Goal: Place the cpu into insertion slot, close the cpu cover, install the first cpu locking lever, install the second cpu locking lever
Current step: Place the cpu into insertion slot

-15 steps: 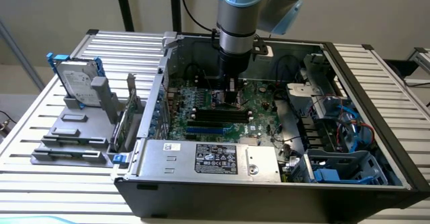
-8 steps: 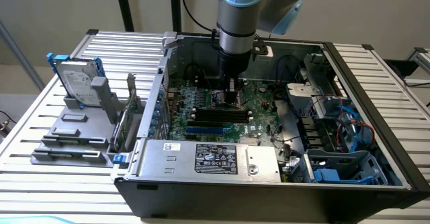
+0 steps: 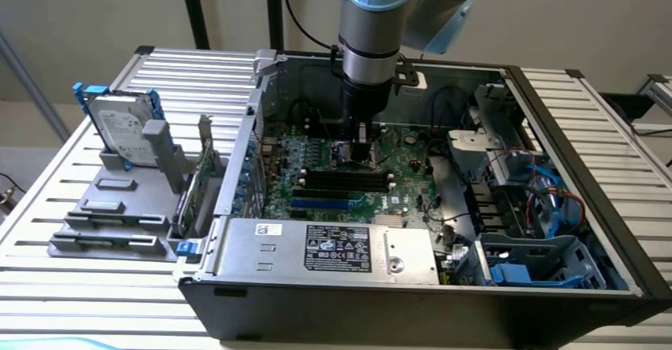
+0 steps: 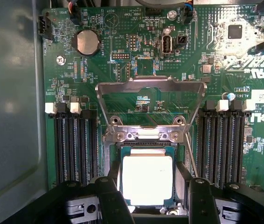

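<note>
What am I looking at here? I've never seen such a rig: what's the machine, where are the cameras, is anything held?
A single robot arm reaches down into an open computer case lying on a slatted table. One picture comes from a camera off the arm; the other from a camera on its wrist, looking at the green circuit board. There the cpu lies silvery side up in the insertion slot, with the cpu cover swung open. The gripper is right at the cpu; whether it grips it, I cannot tell.
</note>
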`<state>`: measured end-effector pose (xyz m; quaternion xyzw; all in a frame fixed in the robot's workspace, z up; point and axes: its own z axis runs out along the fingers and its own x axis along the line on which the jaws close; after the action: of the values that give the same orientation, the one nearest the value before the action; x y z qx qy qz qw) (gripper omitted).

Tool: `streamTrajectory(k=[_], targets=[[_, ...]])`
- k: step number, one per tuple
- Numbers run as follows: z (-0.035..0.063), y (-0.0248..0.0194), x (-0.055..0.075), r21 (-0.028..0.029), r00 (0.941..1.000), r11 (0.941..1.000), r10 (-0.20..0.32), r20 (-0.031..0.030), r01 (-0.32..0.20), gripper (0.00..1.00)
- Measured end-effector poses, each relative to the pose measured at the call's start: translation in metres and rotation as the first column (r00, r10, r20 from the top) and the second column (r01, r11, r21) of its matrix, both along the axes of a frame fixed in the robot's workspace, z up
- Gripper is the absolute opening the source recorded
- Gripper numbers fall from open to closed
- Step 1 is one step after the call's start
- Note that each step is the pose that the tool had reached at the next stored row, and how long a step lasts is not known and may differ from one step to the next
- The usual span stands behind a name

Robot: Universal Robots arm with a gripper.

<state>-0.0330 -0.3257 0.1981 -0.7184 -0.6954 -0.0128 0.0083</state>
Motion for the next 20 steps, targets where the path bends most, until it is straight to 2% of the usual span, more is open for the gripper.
streamTrajectory(k=[4, 5, 20], targets=[[0.0000, 0.0000, -0.0001, 0.0000, 1.0000, 1.0000, -0.001, 0.0000, 0.001, 0.56], [0.0000, 0.0000, -0.0001, -0.0001, 1.0000, 1.0000, -0.001, 0.0000, 0.001, 0.63], [-0.0003, 0.0006, -0.0025, -0.0001, 1.0000, 1.0000, -0.002, 0.0000, 0.002, 0.63]])
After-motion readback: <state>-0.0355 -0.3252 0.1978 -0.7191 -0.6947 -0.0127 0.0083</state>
